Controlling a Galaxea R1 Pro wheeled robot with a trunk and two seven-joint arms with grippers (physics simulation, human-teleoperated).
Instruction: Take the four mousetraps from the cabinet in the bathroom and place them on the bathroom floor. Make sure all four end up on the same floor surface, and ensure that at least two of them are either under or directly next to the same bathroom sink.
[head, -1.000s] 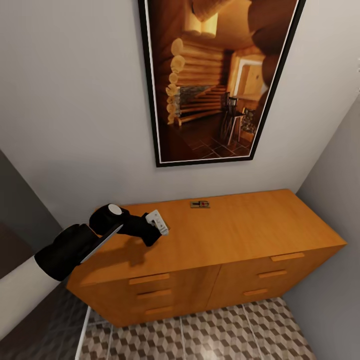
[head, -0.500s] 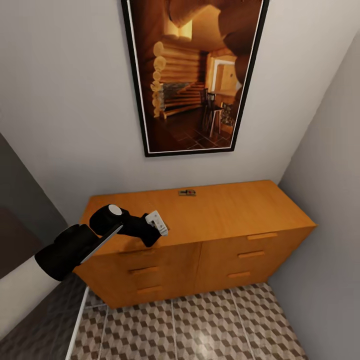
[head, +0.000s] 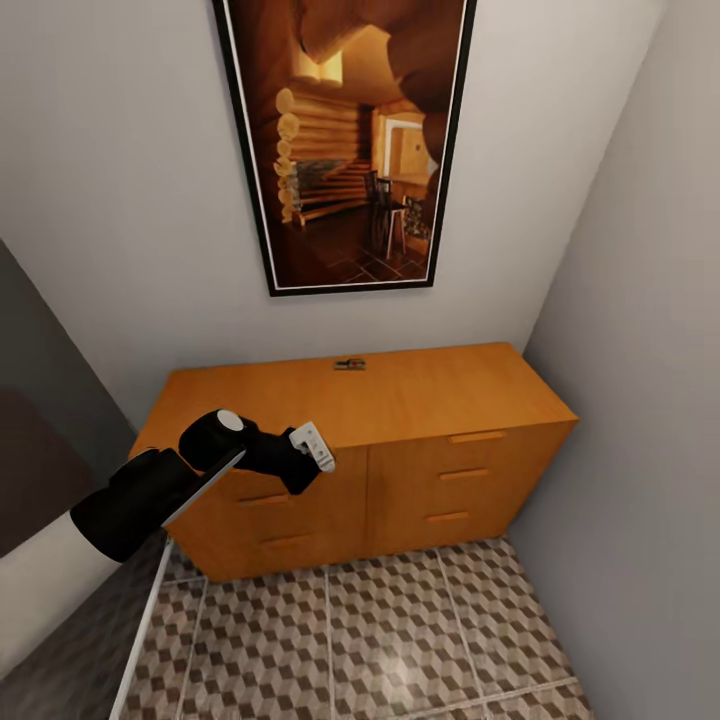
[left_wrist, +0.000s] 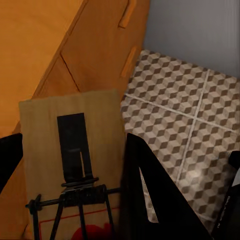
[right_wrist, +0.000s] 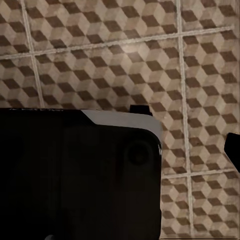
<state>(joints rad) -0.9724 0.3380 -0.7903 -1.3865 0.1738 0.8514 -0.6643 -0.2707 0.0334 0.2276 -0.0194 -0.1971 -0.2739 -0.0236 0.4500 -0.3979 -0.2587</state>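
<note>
In the left wrist view a tan mousetrap (left_wrist: 70, 140) with dark wire and a red spot sits between the black fingers (left_wrist: 145, 195) of my left gripper (left_wrist: 75, 170), which is shut on it. The head view shows that left gripper (head: 305, 455) held in front of the orange-brown cabinet (head: 420, 400), level with its upper left drawer. Another mousetrap (head: 349, 364) lies on the cabinet top at the back edge, against the wall. The cube-patterned bathroom floor (head: 380, 630) spreads below. The sink is out of view. In the right wrist view a black bulk (right_wrist: 75, 175) hangs over floor tiles (right_wrist: 100, 50).
A large framed picture (head: 345, 140) hangs above the cabinet. A grey wall (head: 640, 400) closes the right side close to the cabinet's end. A dark grey surface with a pale edge strip (head: 140, 640) borders the tiles at the left.
The whole head view has shifted: the cabinet and picture now look smaller and further left, so the camera has backed away. The left arm keeps its pose with the mousetrap.
</note>
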